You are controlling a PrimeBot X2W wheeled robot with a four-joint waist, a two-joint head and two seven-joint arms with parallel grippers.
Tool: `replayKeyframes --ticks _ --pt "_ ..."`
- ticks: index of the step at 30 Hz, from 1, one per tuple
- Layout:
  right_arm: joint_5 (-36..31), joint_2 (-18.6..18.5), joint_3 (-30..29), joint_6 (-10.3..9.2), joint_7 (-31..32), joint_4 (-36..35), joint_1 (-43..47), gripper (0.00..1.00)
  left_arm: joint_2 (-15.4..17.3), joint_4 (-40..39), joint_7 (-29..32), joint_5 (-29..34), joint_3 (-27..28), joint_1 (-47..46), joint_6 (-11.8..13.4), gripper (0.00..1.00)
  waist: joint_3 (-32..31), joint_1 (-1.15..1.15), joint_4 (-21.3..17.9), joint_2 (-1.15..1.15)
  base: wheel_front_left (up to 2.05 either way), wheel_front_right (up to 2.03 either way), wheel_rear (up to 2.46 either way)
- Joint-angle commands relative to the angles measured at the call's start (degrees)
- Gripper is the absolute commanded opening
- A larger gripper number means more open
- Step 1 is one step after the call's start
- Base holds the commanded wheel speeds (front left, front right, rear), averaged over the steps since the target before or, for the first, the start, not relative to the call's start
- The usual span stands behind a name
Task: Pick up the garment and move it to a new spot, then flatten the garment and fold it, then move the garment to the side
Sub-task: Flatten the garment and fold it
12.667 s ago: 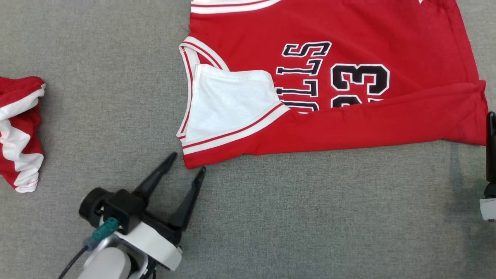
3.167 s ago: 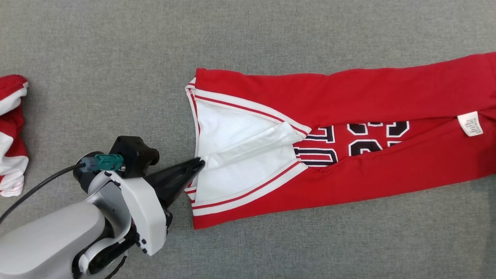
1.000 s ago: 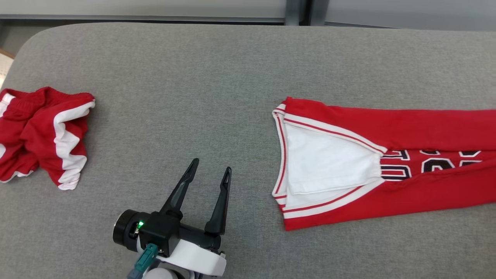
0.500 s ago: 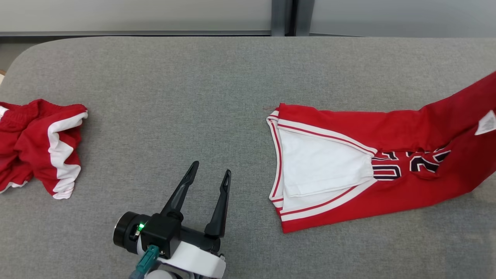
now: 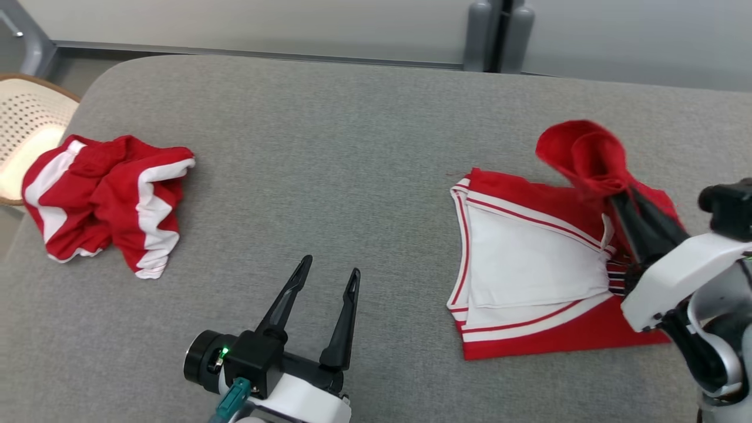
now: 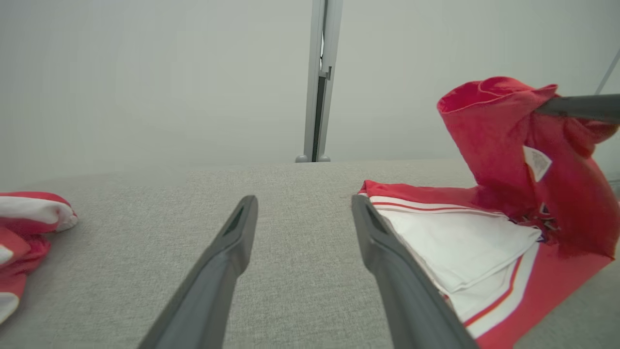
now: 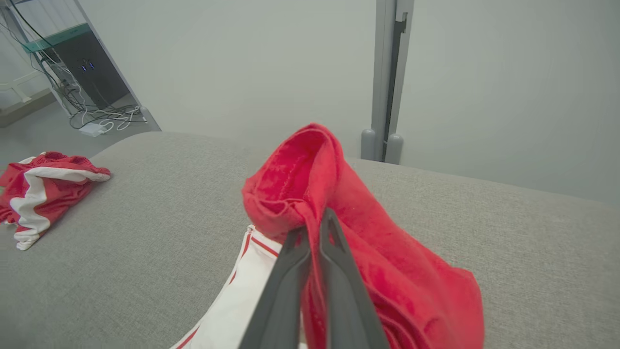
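Observation:
The red jersey with white trim and a white inner panel lies on the grey table at the right. My right gripper is shut on its red hem end, held up and carried over the shoulder part. In the right wrist view that bunched red cloth hangs from the right gripper. My left gripper stands open near the front edge, left of the jersey, nothing between its fingers. The left wrist view shows the jersey beside my open left gripper, with the lifted end above it.
A crumpled red-and-white garment lies at the table's left end. A wicker chair stands beyond that end. Bare grey cloth spans the table's middle. A wall and a grey post stand behind the table.
My right gripper has come into the head view, lifting the jersey's far end up and leftward over its shoulder part. The head camera has shifted. The left gripper stays open but has moved up a little.

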Motion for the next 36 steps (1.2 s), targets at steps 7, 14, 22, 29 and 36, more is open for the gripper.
replayKeyframes --ticks 7,14,22,29,36 --pt "1.0 3.4 3.6 -0.03 -0.9 6.8 -0.2 0.0 0.0 0.5 -0.1 -0.8 -0.8 0.7 -0.3 1.0 -0.9 0.0 3.4 0.0 0.0 0.0 0.0" --pt "1.1 5.8 6.8 -0.02 -2.5 14.1 -1.3 0.0 -0.1 0.7 -0.1 -1.3 -1.5 0.7 0.0 1.0 -0.8 0.0 5.2 0.0 0.0 0.0 0.0" --pt "4.5 6.3 9.1 -0.02 -1.0 13.5 0.0 1.0 -0.1 1.3 -0.1 -1.8 -1.9 1.1 0.5 1.0 -1.6 0.0 5.7 0.0 0.0 0.0 0.0" --pt "5.0 2.2 3.4 -0.03 -1.7 1.6 3.5 1.0 -0.1 1.3 -0.1 -1.8 -1.1 1.9 1.0 1.0 -3.3 0.0 4.5 0.0 0.0 0.0 0.0" --pt "5.0 -1.0 -1.8 -0.02 -8.3 -3.4 6.6 1.0 -0.1 0.1 -0.1 -2.3 0.9 3.0 1.5 1.0 -4.5 0.0 2.1 0.0 0.0 0.0 0.0"
